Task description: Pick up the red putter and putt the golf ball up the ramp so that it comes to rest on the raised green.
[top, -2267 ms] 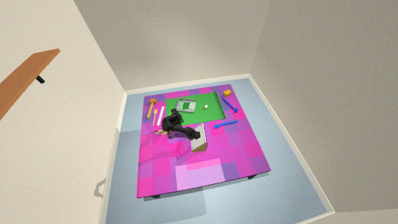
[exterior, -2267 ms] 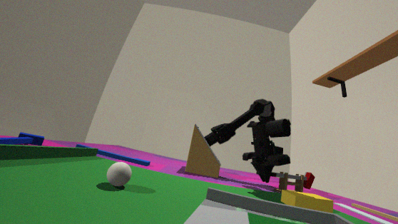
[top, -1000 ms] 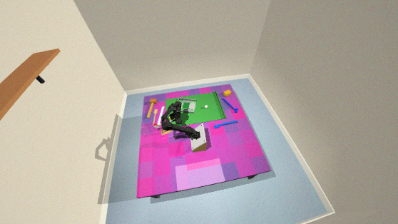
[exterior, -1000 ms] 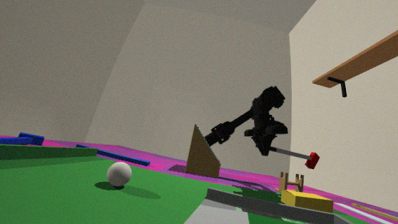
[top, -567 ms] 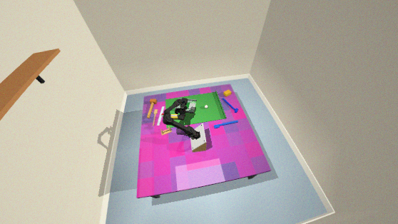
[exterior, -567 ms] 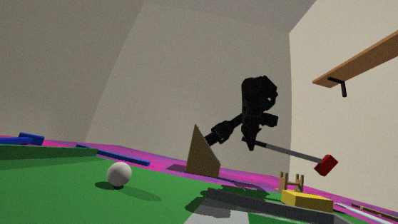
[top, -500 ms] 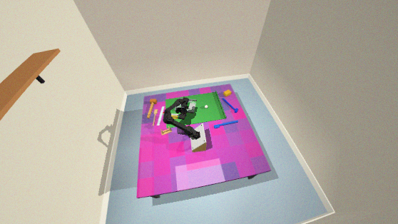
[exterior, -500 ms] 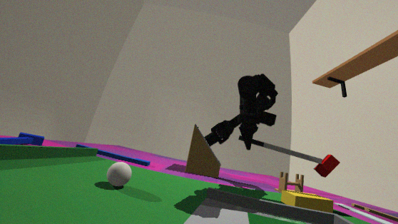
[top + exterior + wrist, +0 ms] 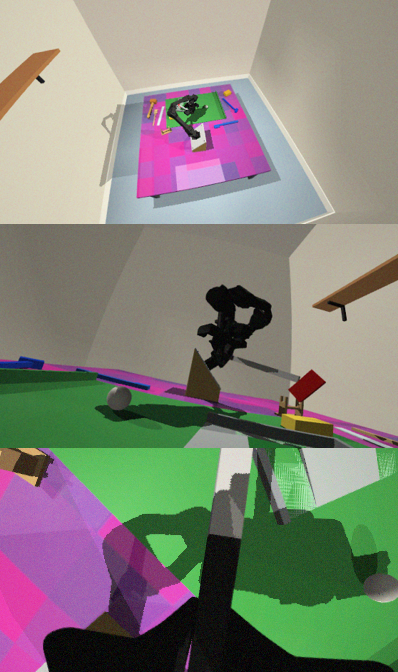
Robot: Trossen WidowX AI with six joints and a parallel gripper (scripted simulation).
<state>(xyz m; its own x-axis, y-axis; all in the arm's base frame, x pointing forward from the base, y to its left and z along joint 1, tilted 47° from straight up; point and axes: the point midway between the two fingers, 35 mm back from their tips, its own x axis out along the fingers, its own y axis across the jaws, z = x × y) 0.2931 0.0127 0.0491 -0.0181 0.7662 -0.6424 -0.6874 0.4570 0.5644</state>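
The arm is up over the green mat point(image 9: 210, 107) now, and the gripper point(image 9: 217, 361) is clamped tight on the red putter point(image 9: 307, 385), its fingers nearly closed around the dark grip end of the shaft. From the low side view the putter hangs in the air, shaft slanting down and away from the claw, the red head tilted at the far end and clear of the table. In the wrist view the shaft point(image 9: 227, 513) runs straight up the middle from the black fingers, dark near the grip and pale grey further out, with the arm's shadow spread wide across the green below.

The golf ball point(image 9: 119, 398) sits on the green, pale grey, resting on the surface with its own small shadow beside it. From above, the ball point(image 9: 205, 106) lies just to one side of the gripper, near it but apart. In the wrist view it peeks in at the right edge point(image 9: 382, 587), beside the shadow.

The putter head is well off from the ball; nothing touches it.

Around the mat, on the pink and purple table point(image 9: 200, 157): a yellow block point(image 9: 227, 93), two blue sticks point(image 9: 225, 123), a wooden mallet point(image 9: 151, 107), and the arm's wedge-shaped base point(image 9: 200, 379).
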